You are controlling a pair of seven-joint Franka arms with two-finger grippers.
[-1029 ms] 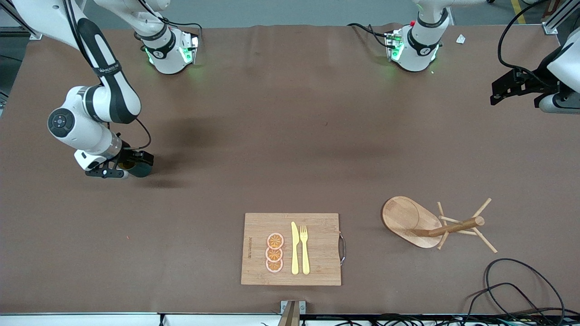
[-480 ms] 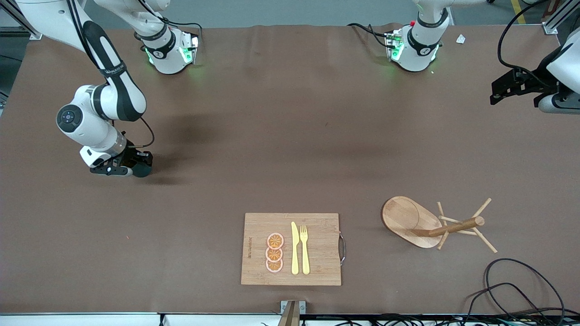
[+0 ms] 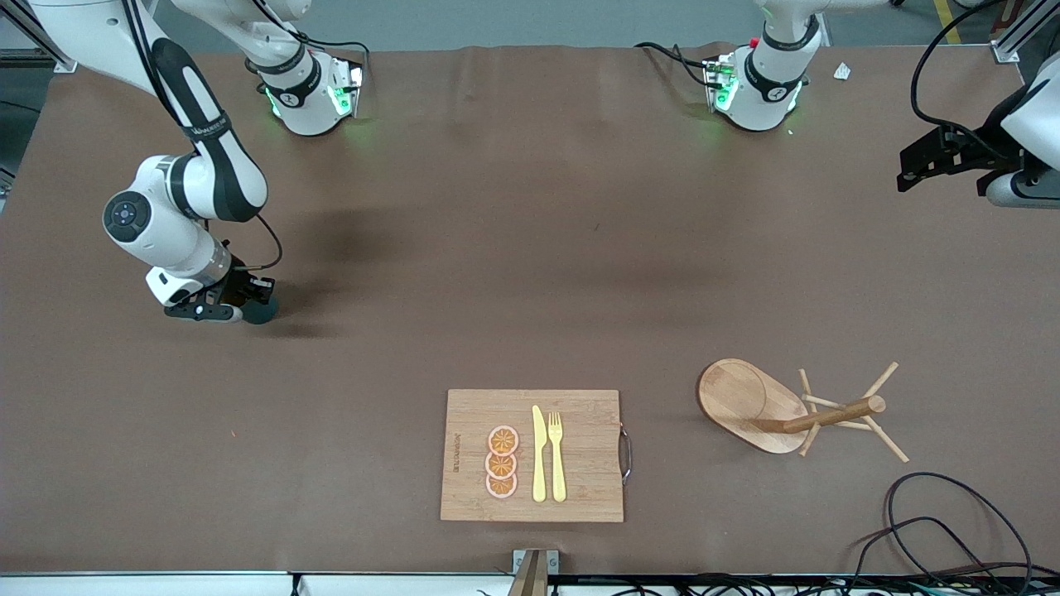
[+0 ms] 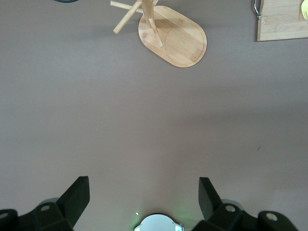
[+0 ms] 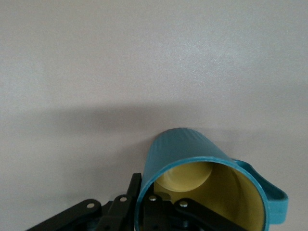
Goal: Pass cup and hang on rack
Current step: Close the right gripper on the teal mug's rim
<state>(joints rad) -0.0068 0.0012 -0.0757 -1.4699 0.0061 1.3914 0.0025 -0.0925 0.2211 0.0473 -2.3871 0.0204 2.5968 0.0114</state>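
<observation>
— Cup (image 5: 202,180) first: where do you have it?

— Pinched in my right gripper (image 3: 236,305), one finger inside the yellow-ochre mouth and the other against the teal outer wall, so the rim sits between them. It stands upright, mouth toward my wrist, its loop handle (image 5: 269,192) sticking out to one side. From the front camera the cup (image 3: 259,310) is mostly hidden under my hand, but it is still on the table (image 3: 530,248), not yet lifted.

— And your other hand?

— My left gripper (image 4: 144,197) waits with its fingers spread wide, holding nothing, up over the left arm's end of the table.

— The rack?

— The rack (image 3: 774,408) stands well apart from the cup, toward my left arm's end, beside the cutting board (image 3: 580,455) with its knife (image 3: 538,454), fork (image 3: 556,455) and orange slices (image 3: 502,462). In my left wrist view the rack (image 4: 180,41) lies ahead of the open fingers.
</observation>
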